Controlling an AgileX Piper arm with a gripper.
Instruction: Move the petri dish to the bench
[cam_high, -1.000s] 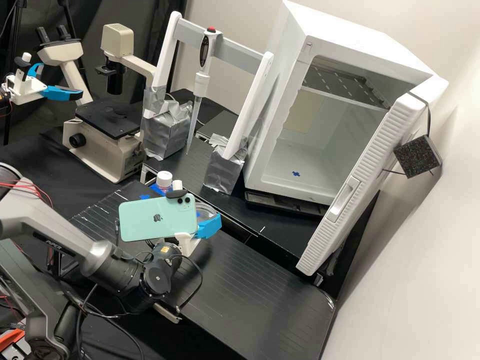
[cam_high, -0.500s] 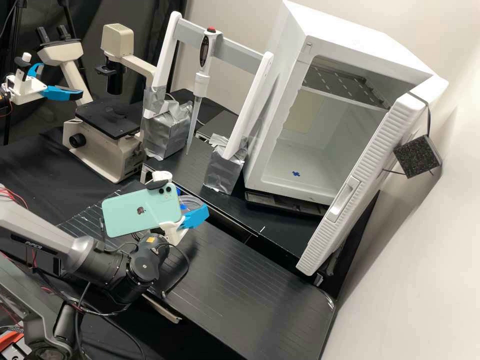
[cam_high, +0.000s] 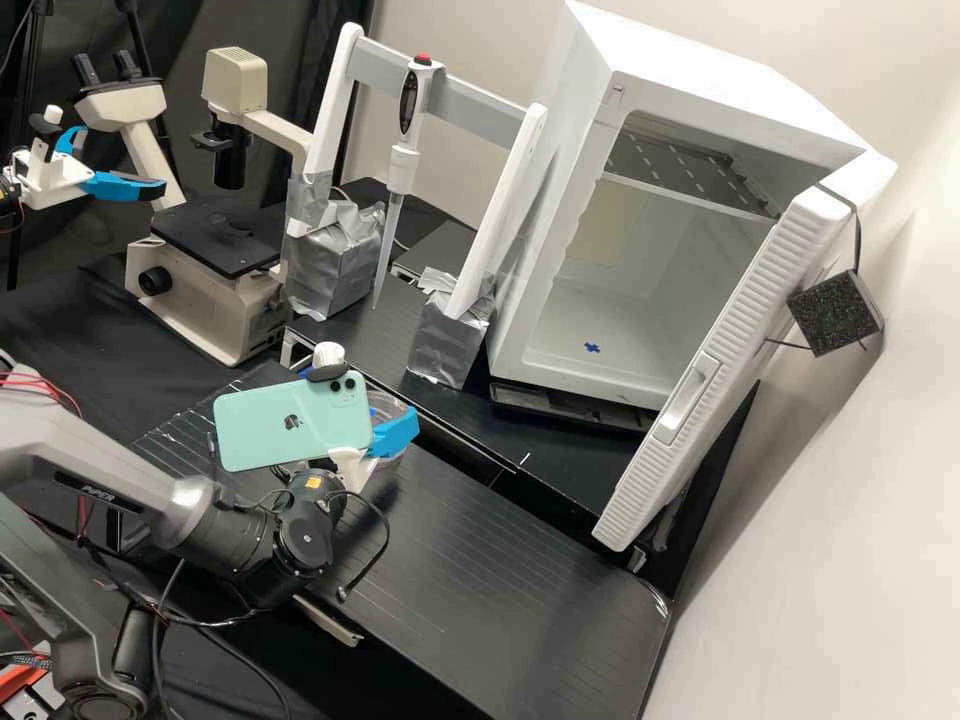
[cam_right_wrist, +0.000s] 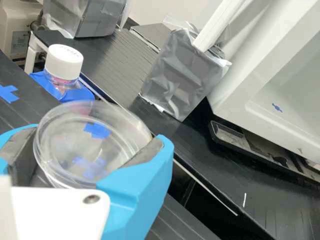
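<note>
Okay, tool pinches the petri dish by its sides over the dark surface, contact unclear. Best level it, lower gently clear of the capped bottle, seat flat, then release evenly.

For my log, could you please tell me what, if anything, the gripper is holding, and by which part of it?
The gripper holds the clear petri dish by opposite sides of its round wall.
</note>
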